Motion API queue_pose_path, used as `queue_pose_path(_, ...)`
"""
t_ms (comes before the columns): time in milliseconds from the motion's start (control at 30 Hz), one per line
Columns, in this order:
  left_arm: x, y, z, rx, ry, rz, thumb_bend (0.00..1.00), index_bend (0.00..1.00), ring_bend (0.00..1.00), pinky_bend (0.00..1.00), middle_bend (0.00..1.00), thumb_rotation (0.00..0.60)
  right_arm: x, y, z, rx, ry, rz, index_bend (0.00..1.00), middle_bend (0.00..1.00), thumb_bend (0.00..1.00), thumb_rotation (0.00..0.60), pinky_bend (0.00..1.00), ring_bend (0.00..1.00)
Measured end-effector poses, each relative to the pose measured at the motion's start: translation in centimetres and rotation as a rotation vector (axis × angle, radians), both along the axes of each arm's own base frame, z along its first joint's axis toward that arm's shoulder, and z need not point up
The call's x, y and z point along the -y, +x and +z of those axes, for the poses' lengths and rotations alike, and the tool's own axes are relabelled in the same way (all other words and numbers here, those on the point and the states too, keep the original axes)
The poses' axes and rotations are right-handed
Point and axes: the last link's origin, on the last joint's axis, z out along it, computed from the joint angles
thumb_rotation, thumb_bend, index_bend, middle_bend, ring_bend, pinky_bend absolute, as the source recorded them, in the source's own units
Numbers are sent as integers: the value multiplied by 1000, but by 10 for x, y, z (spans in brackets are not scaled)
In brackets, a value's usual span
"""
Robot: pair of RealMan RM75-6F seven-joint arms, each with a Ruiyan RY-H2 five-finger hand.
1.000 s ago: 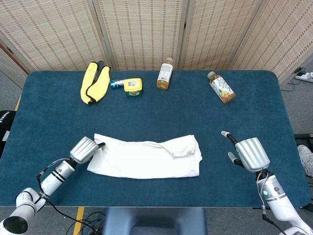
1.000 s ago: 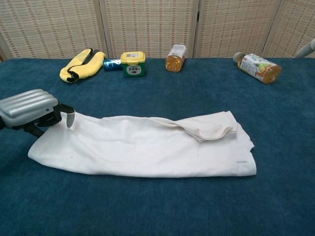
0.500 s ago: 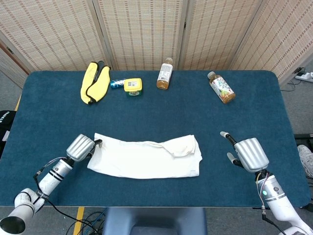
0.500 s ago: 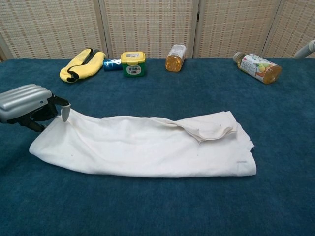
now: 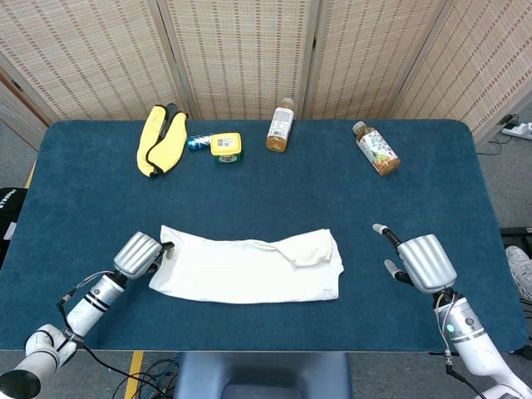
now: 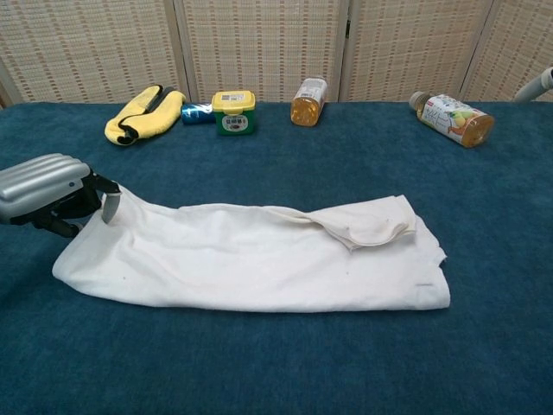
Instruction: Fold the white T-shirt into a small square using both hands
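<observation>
**White shirt folded to a long strip, left hand at its end**

White and creased, the cotton T-shirt point(image 5: 248, 266) lay as a long band across the near half of the dark blue felt-covered worktop point(image 5: 249, 187), its right end bunched where a sleeve was turned over. The silver ribbed left hand point(image 6: 47, 188) sat at the band's left end, fingers curled down against the cloth's upper corner, pinching the fabric. The silver right hand point(image 5: 420, 259) hovered well clear of the shirt's right end, holding nothing, with its fingers spread.

Along the far edge stood a row of other items: a yellow cloth point(image 5: 160, 139) with black trim at the left, a small blue tube point(image 5: 198, 144) beside it, a green tub with a yellow lid point(image 5: 225, 147), an amber plastic bottle point(image 5: 280, 126) lying down, and a labelled drink bottle point(image 5: 376, 149) on its side further right. Woven screen panels point(image 5: 249, 50) closed the background.
</observation>
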Motion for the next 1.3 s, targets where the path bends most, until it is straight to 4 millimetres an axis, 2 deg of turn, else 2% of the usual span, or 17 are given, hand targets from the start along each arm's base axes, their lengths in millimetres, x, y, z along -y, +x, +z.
queue_pose_path(267,8,-4,6,55,13,31,582,677,876,966,968,600,-1,0,1,7,-3,7,174,951,322,600,1000,990)
queue_pose_path(567,15,-25,36,82,63,112,585,678,876,967,968,600,-2,3,-1,21,2,22,173,951,321,600,1000,989)
queue_pose_path(1000,32,-66,82,53,152,272,586,670,876,966,969,600,-3,8,-4,49,9,52,174,951,321,600,1000,990)
queue_pose_path(1167,35,-63,86,55,152,282,585,665,876,966,968,600,-5,6,-2,58,4,54,173,951,321,600,1000,989)
queue_pose_path(1300,37,-47,83,75,124,280,586,656,876,966,968,600,-6,3,1,65,-2,54,174,951,321,600,1000,989)
